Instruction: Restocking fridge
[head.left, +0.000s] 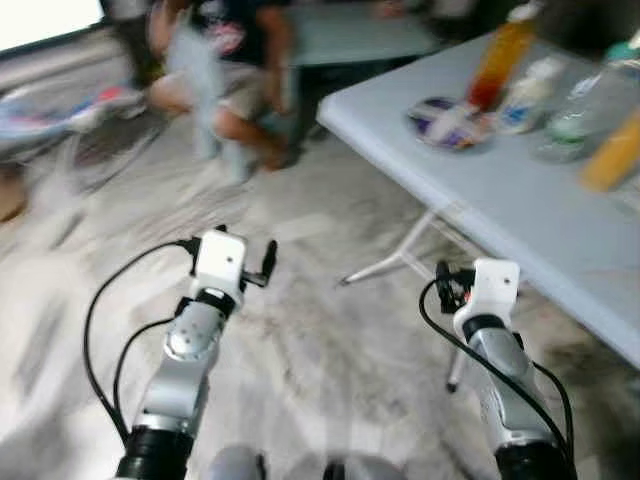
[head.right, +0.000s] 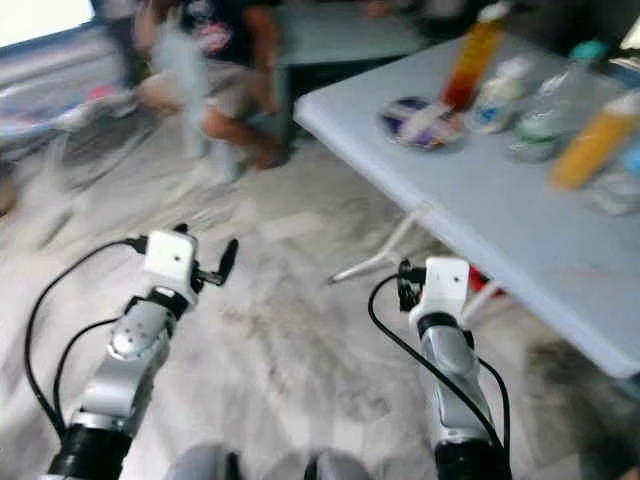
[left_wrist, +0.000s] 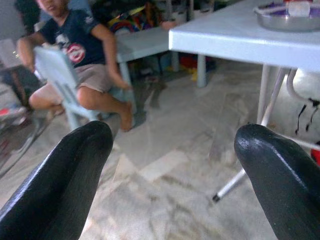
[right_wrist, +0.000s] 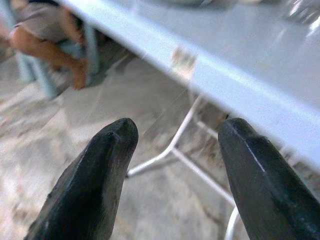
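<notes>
Orange juice bottle (head.right: 473, 53) standing on folding table (head.right: 500, 230) at one o'clock; judging rigid, slippery, I'm planning mid-body grasp. Left gripper (left_wrist: 170, 165), right gripper (right_wrist: 175, 165) both hanging spread, empty.

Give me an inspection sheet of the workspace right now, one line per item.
Surface: pale folding table ahead on the robot's right, over a marbled floor.
Job's things: orange bottle, clear bottles and a second orange bottle standing on the table.
Clutter: round plate holding a small white item beside the bottles.
Grippers: left gripper open, over the floor; right gripper open, near the table edge.
Cables: black cables looped along both forearms.
Surroundings: a person seated ahead on the left, holding a pale chair; picture blurred.
</notes>
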